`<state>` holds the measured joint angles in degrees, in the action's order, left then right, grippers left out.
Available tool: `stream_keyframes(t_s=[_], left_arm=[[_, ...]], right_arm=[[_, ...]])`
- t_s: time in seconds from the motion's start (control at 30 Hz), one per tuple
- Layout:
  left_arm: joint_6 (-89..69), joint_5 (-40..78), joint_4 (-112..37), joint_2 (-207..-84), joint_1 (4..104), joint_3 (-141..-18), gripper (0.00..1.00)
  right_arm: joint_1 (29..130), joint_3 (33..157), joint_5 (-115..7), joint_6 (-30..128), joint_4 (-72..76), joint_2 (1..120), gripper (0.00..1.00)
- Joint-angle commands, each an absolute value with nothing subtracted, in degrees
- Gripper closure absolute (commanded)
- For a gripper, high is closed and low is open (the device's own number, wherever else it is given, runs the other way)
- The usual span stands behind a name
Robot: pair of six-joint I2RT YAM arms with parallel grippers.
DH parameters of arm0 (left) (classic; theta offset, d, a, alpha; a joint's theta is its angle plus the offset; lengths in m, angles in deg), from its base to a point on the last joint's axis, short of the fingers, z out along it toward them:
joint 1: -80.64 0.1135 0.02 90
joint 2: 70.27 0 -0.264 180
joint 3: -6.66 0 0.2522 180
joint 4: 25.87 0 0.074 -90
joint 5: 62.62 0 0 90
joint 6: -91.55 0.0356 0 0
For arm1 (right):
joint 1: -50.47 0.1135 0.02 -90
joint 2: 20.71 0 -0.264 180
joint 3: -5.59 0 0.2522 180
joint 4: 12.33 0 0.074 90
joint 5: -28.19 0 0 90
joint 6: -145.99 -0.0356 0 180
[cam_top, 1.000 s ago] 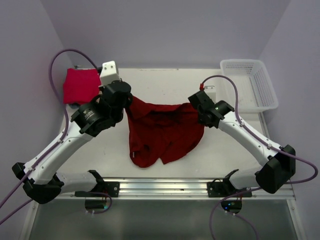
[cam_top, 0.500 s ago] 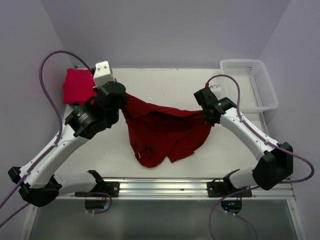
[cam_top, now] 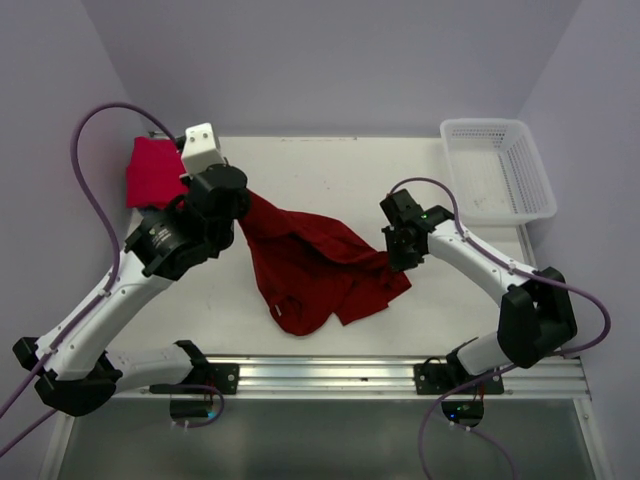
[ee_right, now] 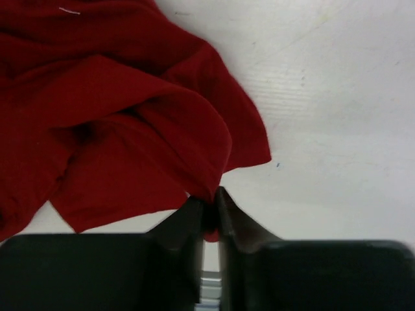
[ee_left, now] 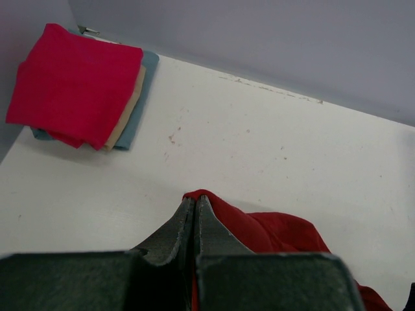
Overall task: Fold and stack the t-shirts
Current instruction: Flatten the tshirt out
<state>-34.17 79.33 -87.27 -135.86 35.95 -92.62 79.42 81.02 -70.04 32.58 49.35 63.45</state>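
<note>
A dark crimson t-shirt (cam_top: 315,265) hangs crumpled between my two grippers over the middle of the table. My left gripper (cam_top: 243,197) is shut on its upper left edge; the cloth pokes out past the fingertips in the left wrist view (ee_left: 194,197). My right gripper (cam_top: 392,258) is just opening on its right edge, the cloth (ee_right: 130,123) still between the tips (ee_right: 209,197). A folded pinkish-red t-shirt (cam_top: 152,170) lies at the back left corner; in the left wrist view (ee_left: 71,81) it tops a tan piece and a blue-grey one (ee_left: 139,97).
A white mesh basket (cam_top: 497,182) stands at the back right of the white table (cam_top: 330,165). A purple wall runs along the back. The metal rail (cam_top: 330,372) marks the near edge.
My right gripper has moved inward and toward the near side, slackening the crimson shirt. My left gripper has shifted slightly back and left. The shirt now sags more on the table.
</note>
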Motion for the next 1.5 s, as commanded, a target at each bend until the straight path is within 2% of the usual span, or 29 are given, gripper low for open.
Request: stream_keyframes(t_s=[0.0, 0.07, 0.1, 0.17, 0.2, 0.37, 0.47, 0.5, 0.53, 0.63, 0.73, 1.0, 1.17, 1.47], left_arm=[[-32.6, 80.7, -84.9, -136.1, 36.4, -93.2, 1.0], [-32.6, 80.4, -84.4, -136.5, 36.4, -93.3, 1.0], [-32.6, 80.2, -84.3, -136.8, 36.4, -93.3, 1.0], [-32.5, 79.9, -84.2, -136.8, 36.5, -93.3, 1.0], [-32.5, 80.0, -84.2, -136.7, 36.5, -93.4, 1.0], [-32.5, 80.3, -84.5, -136.0, 36.5, -93.3, 1.0], [-32.6, 80.4, -85.1, -135.7, 36.5, -93.1, 1.0], [-32.6, 80.4, -85.1, -135.5, 36.5, -93.1, 1.0], [-32.7, 80.4, -85.2, -135.4, 36.5, -93.1, 1.0], [-32.6, 80.2, -85.3, -135.5, 36.5, -93.1, 1.0], [-32.7, 79.9, -85.3, -135.6, 36.5, -93.1, 1.0], [-32.7, 78.7, -84.6, -136.2, 36.5, -92.6, 1.0], [-32.9, 78.1, -84.5, -136.4, 36.5, -92.7, 1.0], [-33.2, 78.4, -85.7, -135.6, 36.6, -92.5, 1.0]], right_arm=[[79.9, 80.6, -62.8, 36.1, 50.8, 62.4, 0.73], [79.8, 80.5, -62.4, 36.1, 50.9, 61.6, 0.54], [79.7, 80.5, -62.0, 36.4, 51.0, 61.3, 0.39], [79.7, 80.7, -60.1, 36.1, 50.9, 60.7, 0.29], [79.8, 81.0, -60.2, 36.0, 50.8, 60.7, 0.29], [79.6, 80.8, -62.9, 33.6, 49.9, 60.3, 0.28], [78.5, 80.3, -67.5, 30.6, 50.0, 60.4, 0.32], [78.3, 80.0, -69.4, 29.0, 50.3, 60.5, 0.34], [78.3, 79.8, -69.8, 28.6, 50.3, 60.3, 0.42], [78.3, 78.2, -70.9, 25.8, 49.9, 59.2, 0.53], [77.8, 75.2, -72.4, 21.3, 49.9, 56.6, 0.56], [76.0, 64.3, -63.2, 11.0, 41.4, 47.8, 0.58], [74.1, 61.5, -56.8, 9.9, 36.2, 49.5, 0.59], [70.6, 58.5, -58.0, 9.2, 31.9, 53.1, 0.59]])
